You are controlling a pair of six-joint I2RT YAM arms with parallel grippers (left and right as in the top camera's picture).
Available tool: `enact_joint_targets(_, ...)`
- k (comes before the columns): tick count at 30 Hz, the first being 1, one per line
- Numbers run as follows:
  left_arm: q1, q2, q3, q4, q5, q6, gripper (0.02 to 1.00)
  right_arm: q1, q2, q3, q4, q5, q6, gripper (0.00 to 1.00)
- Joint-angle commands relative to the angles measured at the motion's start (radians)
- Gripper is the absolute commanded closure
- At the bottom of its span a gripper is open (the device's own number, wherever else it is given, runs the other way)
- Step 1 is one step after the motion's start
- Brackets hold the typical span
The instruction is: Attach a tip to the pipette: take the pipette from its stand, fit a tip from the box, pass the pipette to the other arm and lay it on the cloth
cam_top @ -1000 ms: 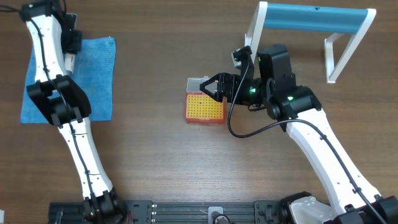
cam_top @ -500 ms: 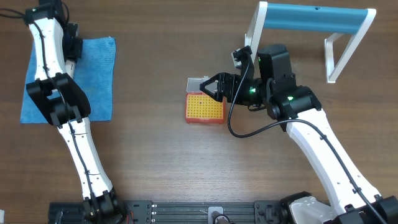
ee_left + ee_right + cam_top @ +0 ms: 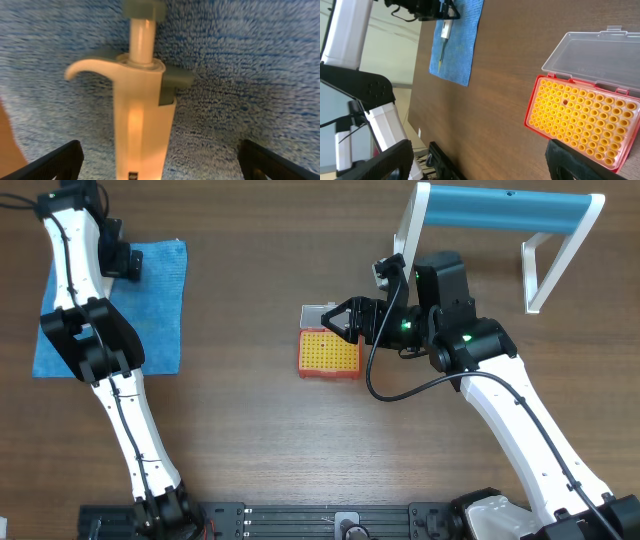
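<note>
The white pipette point(image 3: 142, 125) lies flat on the blue cloth point(image 3: 250, 75), plunger end away from my left gripper point(image 3: 162, 170). That gripper is open, its fingers point(image 3: 55, 162) spread wide on either side of the pipette body without touching it. From above, the left gripper point(image 3: 120, 258) sits over the cloth point(image 3: 160, 300) at the upper left. The right wrist view shows the pipette point(image 3: 445, 31) with a yellow tip on the cloth point(image 3: 460, 45). My right gripper point(image 3: 338, 320) hangs open high above the orange tip box point(image 3: 328, 353), holding nothing.
The tip box point(image 3: 585, 125) has its clear lid folded back and several rows of yellow tips. The blue and white pipette stand point(image 3: 500, 215) is at the back right. Bare wooden table lies between the cloth and the box.
The left gripper has shifted slightly down over the cloth, and the bit of white pipette seen below it earlier is now covered. The right arm has not moved.
</note>
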Motion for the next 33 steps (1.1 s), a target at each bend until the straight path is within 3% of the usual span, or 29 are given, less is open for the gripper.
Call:
enact_joint_targets(1, -0.024, -0.149, 0.095, -0.026, -0.011, -0.016, 0.018, -0.002, 0.009, 0.005, 0.006, 0.009, 0.008, 0.141)
enact_joint_targets(7, -0.079, -0.28, 0.101, -0.055, -0.01, -0.016, 0.018, -0.003, 0.006, 0.005, 0.082, 0.039, -0.052, 0.143)
enact_joint_targets(10, -0.113, -0.362, 0.101, -0.109, -0.003, -0.019, 0.02, -0.005, -0.005, 0.005, 0.085, 0.143, -0.097, 0.141)
enact_joint_targets(16, -0.136, -0.51, 0.101, -0.262, 0.113, -0.024, 0.023, -0.005, -0.089, 0.005, 0.084, 0.382, -0.205, 0.143)
enact_joint_targets(19, -0.136, -0.592, 0.097, -0.315, 0.131, -0.075, 0.023, -0.005, -0.173, 0.005, 0.081, 0.563, -0.282, 0.141)
enact_joint_targets(23, -0.139, -0.71, 0.097, -0.315, 0.227, -0.113, 0.023, -0.005, -0.294, 0.005, 0.021, 0.753, -0.397, 0.143)
enact_joint_targets(28, -0.139, -0.9, 0.088, -0.315, 0.359, -0.182, 0.023, -0.004, -0.457, 0.001, -0.185, 0.79, -0.436, 0.139)
enact_joint_targets(33, -0.139, -1.14, -0.051, -0.315, 0.387, -0.201, 0.023, -0.004, -0.634, -0.063, -0.308, 0.857, -0.465, 0.141)
